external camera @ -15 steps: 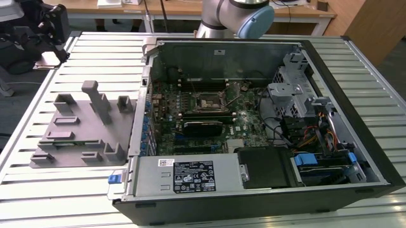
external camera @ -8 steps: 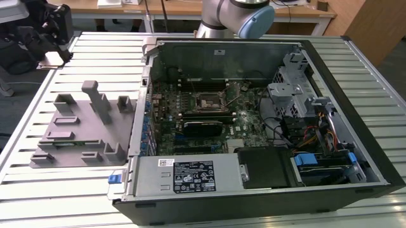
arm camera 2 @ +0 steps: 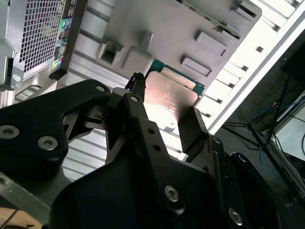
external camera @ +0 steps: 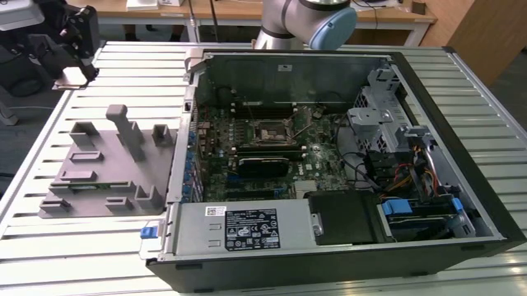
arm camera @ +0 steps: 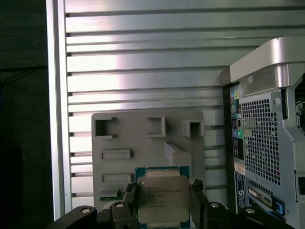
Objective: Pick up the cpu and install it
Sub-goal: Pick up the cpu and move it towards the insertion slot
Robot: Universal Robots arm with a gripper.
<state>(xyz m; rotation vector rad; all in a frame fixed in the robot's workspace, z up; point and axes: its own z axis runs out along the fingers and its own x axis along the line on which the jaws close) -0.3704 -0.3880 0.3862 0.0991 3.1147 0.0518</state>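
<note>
The cpu (arm camera: 162, 196), a flat square chip with a silvery top and a green rim, sits between my gripper's (arm camera: 163, 202) two black fingers (arm camera: 128, 193). The second wrist view shows the same grip, with the gripper (arm camera 2: 167, 110) shut on the cpu (arm camera 2: 169, 95) by its opposite edges. In the exterior view the gripper (external camera: 73, 73) hangs above the table's far corner on the exterior view's left, holding the cpu (external camera: 69, 78) clear of the grey fixture plate (external camera: 95, 185). The black-framed socket (external camera: 270, 131) lies open on the motherboard inside the case.
The open computer case (external camera: 461, 185) lies on its side on the slatted metal table (external camera: 66, 246). Grey fixture blocks (external camera: 128, 129) stand up from the plate beside it. The case's perforated back panel (arm camera: 264, 138) is close to the gripper, as is the table edge (arm camera: 56, 119).
</note>
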